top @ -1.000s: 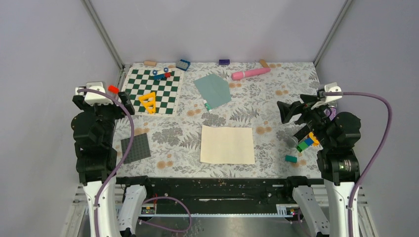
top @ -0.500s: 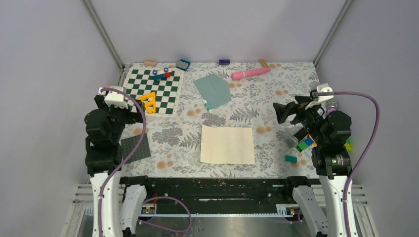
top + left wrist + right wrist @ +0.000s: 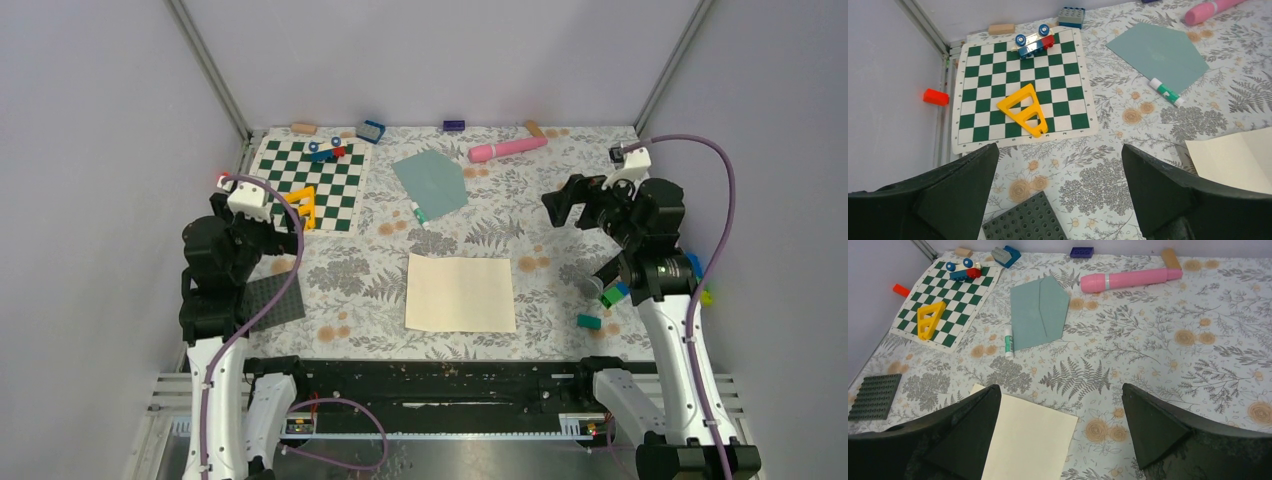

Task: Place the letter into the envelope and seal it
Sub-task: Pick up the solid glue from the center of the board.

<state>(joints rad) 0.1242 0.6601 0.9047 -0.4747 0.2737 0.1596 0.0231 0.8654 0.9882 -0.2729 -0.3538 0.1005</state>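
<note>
black left fingers (image 3: 955,195) are spread wide with nothing held, and the right fingers (image 3: 1168,435) are likewise fully parted and empty. both are raised above the counter (image 3: 560,180), one at each side.

between them, near the front edge, the letter (image 3: 460,293) is laid flat: a cream, roughly square sheet, with what looks like a faint crease in the left wrist view. beyond it, well apart, the envelope (image 3: 432,183) is laid flat too, dull grey-teal and five-sided, with a seam seen along its upper face. a glue stick (image 3: 420,213) is lying just beside its near edge.

the letter is judged light, thin and limp, easily creased, and hard to pinch while flat. it would best be taken at an edge or corner, perhaps after being buckled up first. as it is larger than the envelope, folding is likely needed. the envelope is expected to slide unless pinned by the other fingers.
</note>
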